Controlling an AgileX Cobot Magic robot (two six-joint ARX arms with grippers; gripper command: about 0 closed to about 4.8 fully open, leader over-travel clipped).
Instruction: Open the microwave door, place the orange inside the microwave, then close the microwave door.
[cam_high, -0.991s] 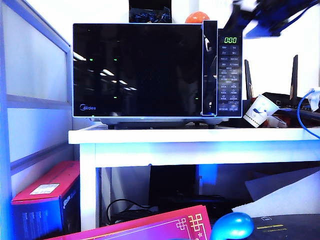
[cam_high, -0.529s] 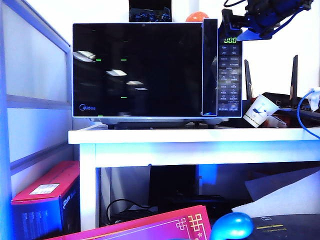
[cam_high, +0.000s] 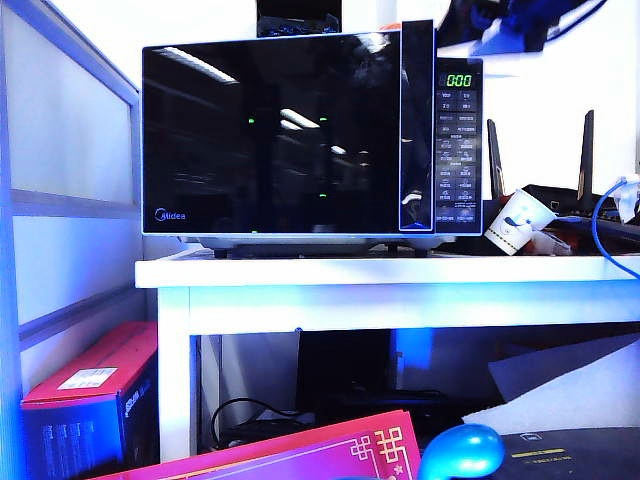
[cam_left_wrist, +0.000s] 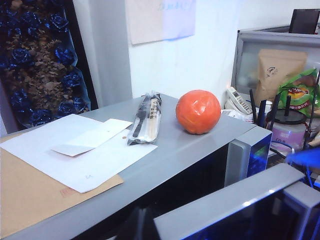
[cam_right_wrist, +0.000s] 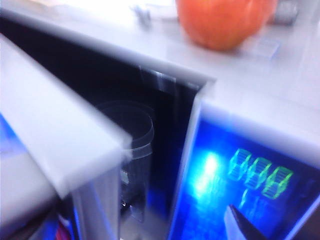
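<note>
The orange (cam_left_wrist: 198, 111) sits on the grey top of the microwave (cam_high: 300, 140), near its right end above the keypad; it also shows blurred in the right wrist view (cam_right_wrist: 220, 22). The microwave door (cam_high: 270, 130) stands ajar, its handle side swung out from the body, and its top edge (cam_left_wrist: 225, 205) crosses the left wrist view. My right gripper (cam_high: 497, 35) hangs above the green display with nothing in it; one fingertip (cam_right_wrist: 239, 226) shows before the keypad. Of my left gripper only a dark tip (cam_left_wrist: 141, 225) shows, before the dark gap between the microwave's body and door.
White sheets (cam_left_wrist: 75, 150) and a wrapped chopstick packet (cam_left_wrist: 146, 117) lie on the microwave's top beside the orange. A clear cylinder (cam_right_wrist: 132, 145) stands inside the cavity. On the white table (cam_high: 400, 272), right of the microwave, are a paper cup (cam_high: 518, 222) and a router's antennae (cam_high: 588, 150).
The door has swung from shut to ajar, toward the camera. My right gripper came down by the door's top corner, then lifted up and to the right. The door's top now hides most of the orange in the exterior view.
</note>
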